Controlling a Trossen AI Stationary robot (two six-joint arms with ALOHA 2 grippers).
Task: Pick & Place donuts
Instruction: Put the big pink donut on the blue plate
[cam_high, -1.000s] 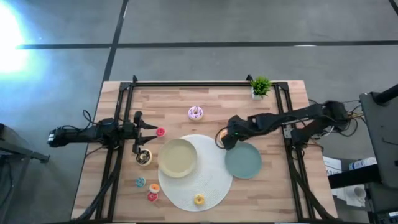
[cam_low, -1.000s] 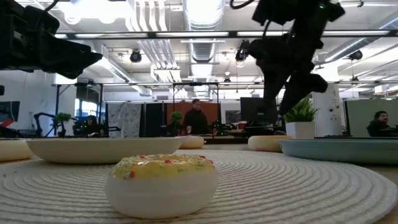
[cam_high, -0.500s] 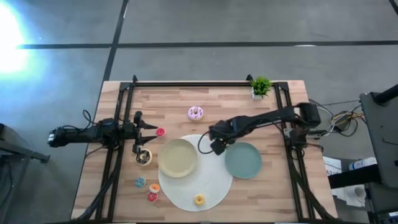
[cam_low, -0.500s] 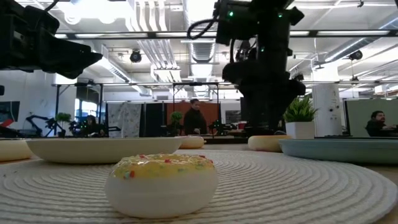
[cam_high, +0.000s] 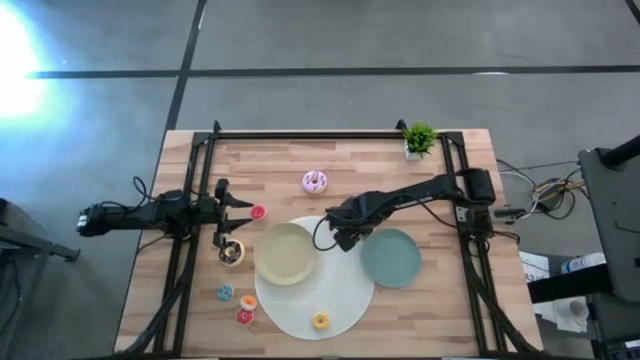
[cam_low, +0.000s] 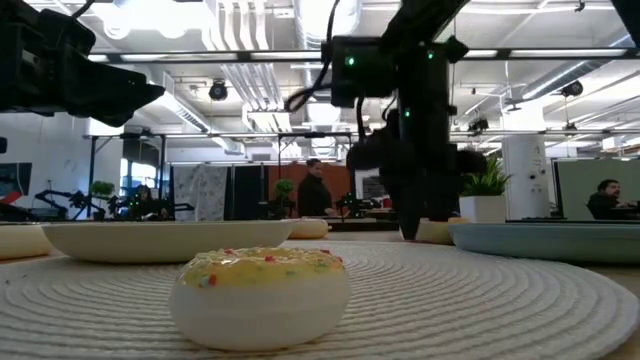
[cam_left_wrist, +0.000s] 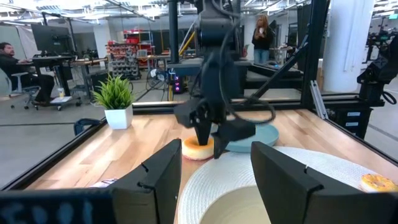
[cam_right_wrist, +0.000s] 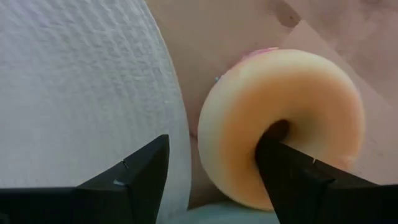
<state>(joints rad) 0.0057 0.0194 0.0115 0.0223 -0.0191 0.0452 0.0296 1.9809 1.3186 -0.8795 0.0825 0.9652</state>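
Donuts scattered on the desk (cam_high: 440, 290): lilac one (cam_high: 315, 181) far side, yellow mini (cam_high: 320, 321) on the mat (cam_high: 345, 290), others at left. One donut (cam_right_wrist: 283, 124) lies underside up at the mat's edge, just beside the teal plate (cam_high: 395, 262).

Right gripper (cam_right_wrist: 211, 168): jaws spread, one finger (cam_right_wrist: 292, 171) in the donut's hole, the other outside the ring. Looks light, soft, foam-like; pinching across the ring wall should hold.

Left gripper (cam_left_wrist: 214, 168): jaws spread, idle at left.

No writing legible.
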